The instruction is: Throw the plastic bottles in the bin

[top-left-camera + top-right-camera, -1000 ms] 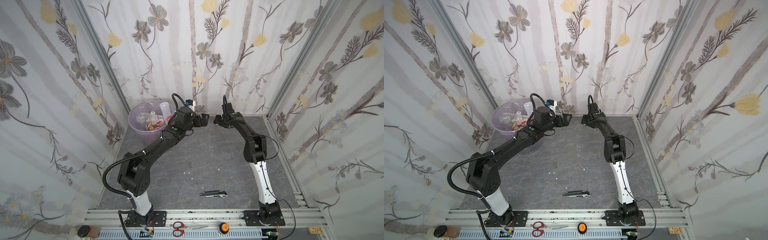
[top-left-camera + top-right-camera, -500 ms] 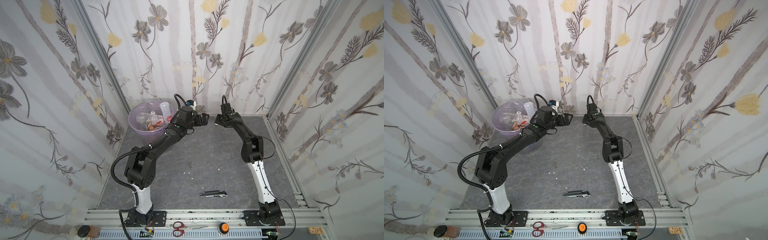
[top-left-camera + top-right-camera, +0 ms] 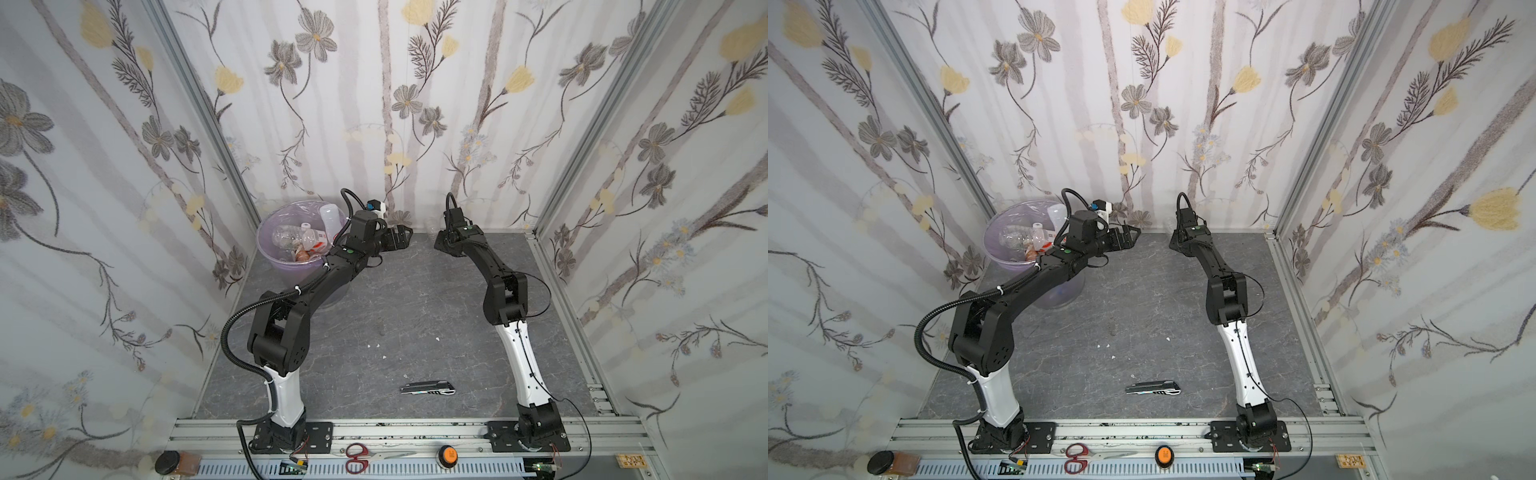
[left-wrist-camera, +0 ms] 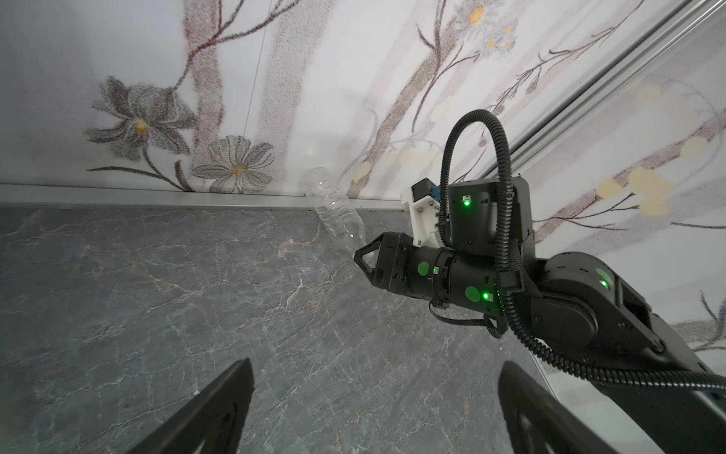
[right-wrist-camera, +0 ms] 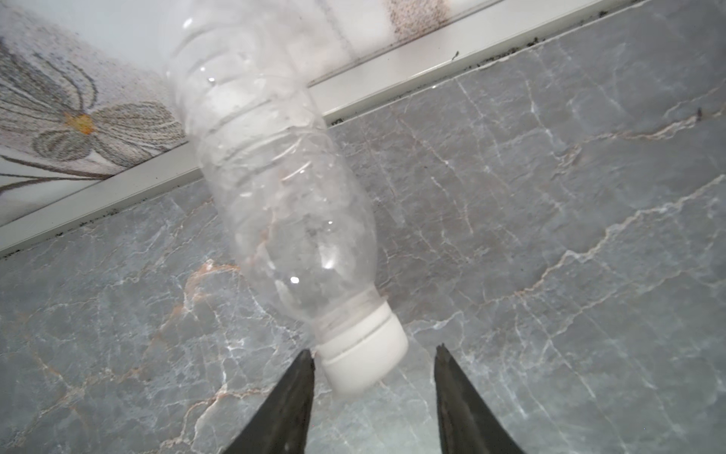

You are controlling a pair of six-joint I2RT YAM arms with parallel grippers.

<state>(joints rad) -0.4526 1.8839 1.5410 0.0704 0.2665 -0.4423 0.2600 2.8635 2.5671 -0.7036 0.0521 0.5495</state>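
Loosely, bottle cap (image 5: pixel 361 353) between right jaws

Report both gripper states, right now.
Left gripper: open, empty.
Right gripper: open, fingertips either side of the cap of the clear bottle, not clamped.

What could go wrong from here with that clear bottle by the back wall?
1. The right gripper has its jaws open around only the white cap of the clear bottle, and the cap sits off-centre against one jaw. Closing may nudge it away or give a weak pinch.
2. The bottle lies by the back wall, so a push could roll it along there.
3. The bin stands beyond the open left gripper, so carrying the bottle across risks an arm clash.
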